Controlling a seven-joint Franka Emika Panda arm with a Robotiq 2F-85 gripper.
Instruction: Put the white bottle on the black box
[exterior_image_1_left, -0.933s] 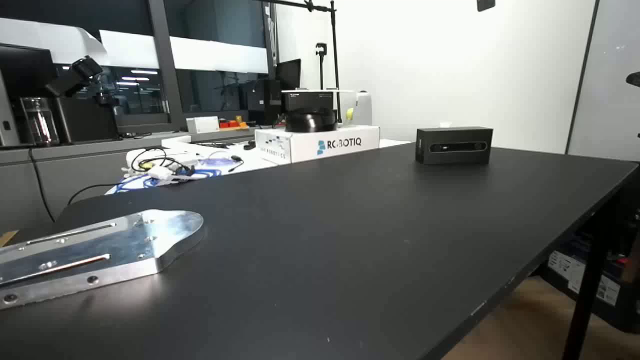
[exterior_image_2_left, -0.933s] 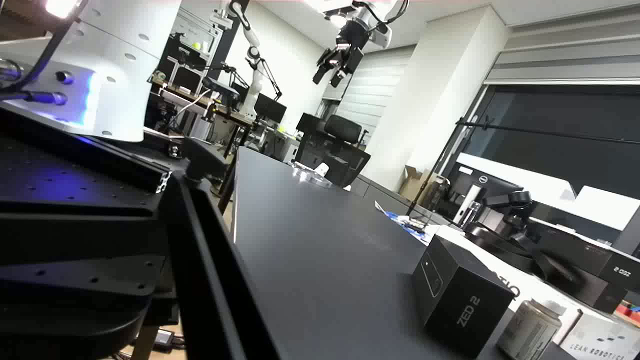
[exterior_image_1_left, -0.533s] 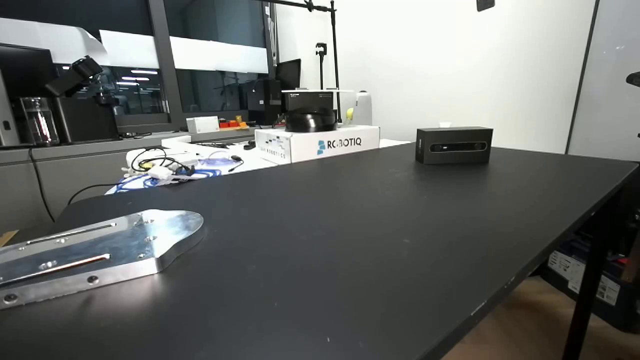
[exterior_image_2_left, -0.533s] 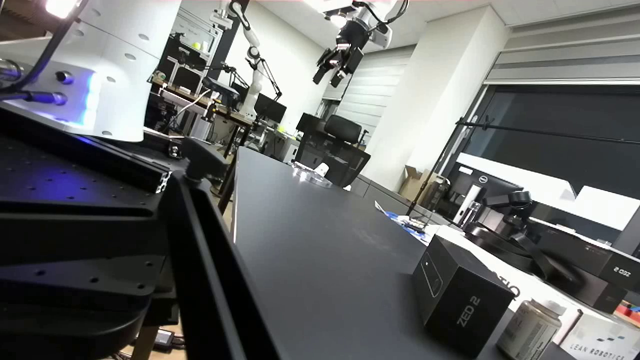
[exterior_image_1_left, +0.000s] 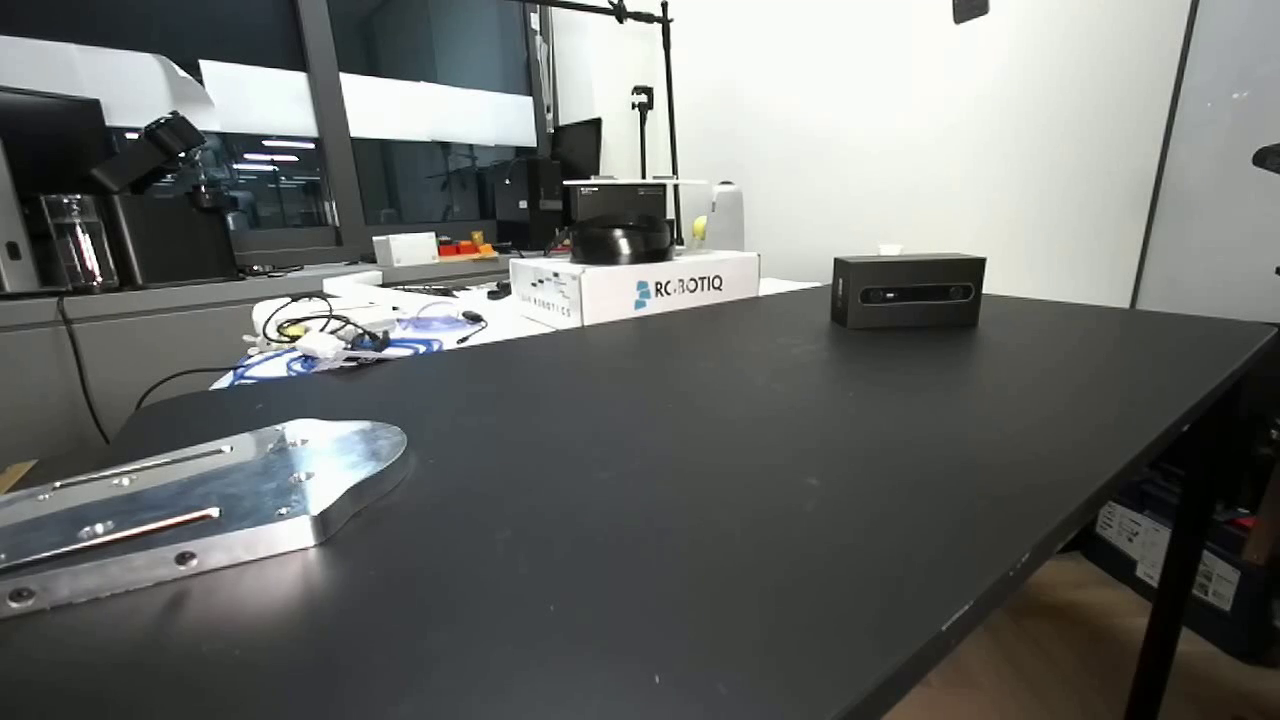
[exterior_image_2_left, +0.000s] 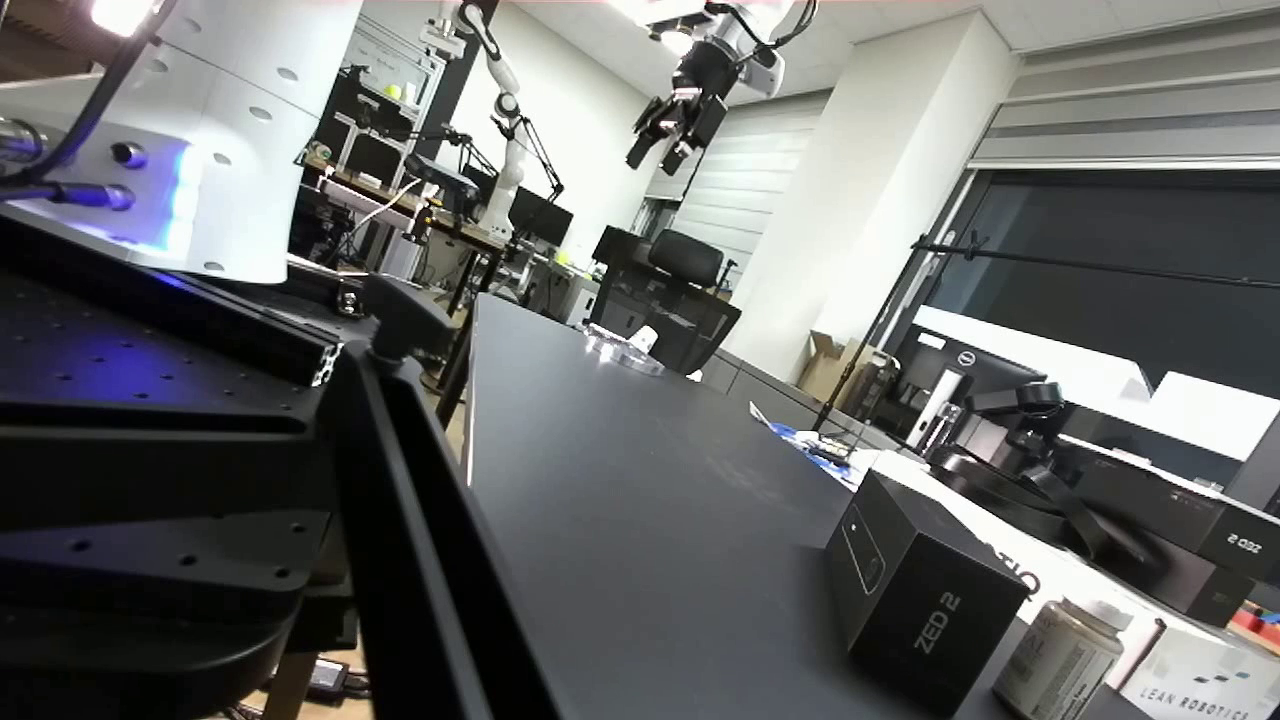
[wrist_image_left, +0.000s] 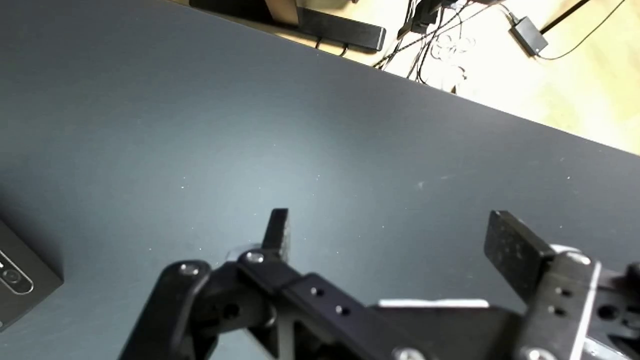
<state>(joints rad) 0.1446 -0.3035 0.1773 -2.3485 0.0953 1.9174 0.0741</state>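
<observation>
Spread wide, the claw (wrist_image_left: 389, 227) hangs high above the counter (exterior_image_2_left: 640, 540), its black fingers (wrist_image_left: 276, 227) well apart and nothing held between them.

Upright beside the black box (exterior_image_2_left: 920, 595) stands the bottle (exterior_image_2_left: 1062, 655), on the counter, with a printed label round its body; the bottom edge of that exterior view clips its base. Whether bottle and box touch, I cannot tell. In an exterior view the box hides most of the bottle, and only a bit of its white cap (exterior_image_1_left: 890, 249) peeks over the top from behind.

The black box sits low and wide, "ZED 2" printed on one end and a long rounded outline on its front. One corner of it shows at the left edge of the wrist view.

Well along the counter from the box lies a silvery metal plate (exterior_image_1_left: 220, 490) with slots and screw holes. Alongside the counter is a white cardboard box (exterior_image_1_left: 670, 292) marked ROBOTIQ, and near it a tangle of cables (exterior_image_1_left: 425, 345). An office chair (exterior_image_2_left: 685, 260) stands past the counter's far end. In the wrist view, a small black adapter (wrist_image_left: 530, 36) lies on the floor (wrist_image_left: 595, 90) beyond the counter's edge.
</observation>
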